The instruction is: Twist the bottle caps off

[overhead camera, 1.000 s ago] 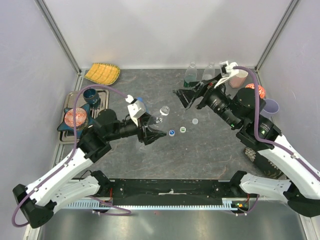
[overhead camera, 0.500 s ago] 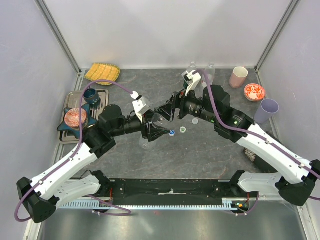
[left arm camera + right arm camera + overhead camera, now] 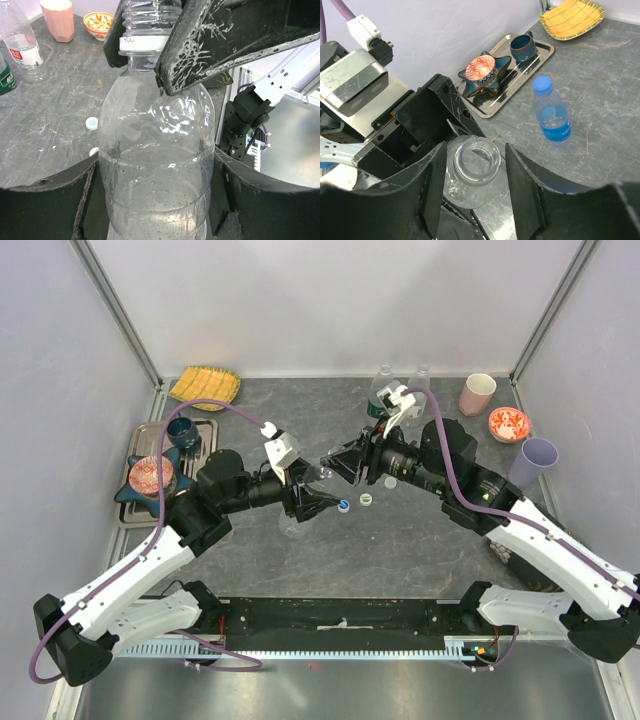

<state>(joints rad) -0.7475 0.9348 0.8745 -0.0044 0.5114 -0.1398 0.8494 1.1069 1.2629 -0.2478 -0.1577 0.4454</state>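
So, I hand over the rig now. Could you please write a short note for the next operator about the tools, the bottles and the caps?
Left tool: shut on the clear bottle.
Right tool: fingers on either side of that bottle's neck; contact unclear.
Done: the held bottle's mouth is open. Loose on the table lie a white-and-blue cap, a white-and-green cap and a white cap.
Two back bottles: tops too small to judge.
Left to do: the blue bottle still has its blue cap on.
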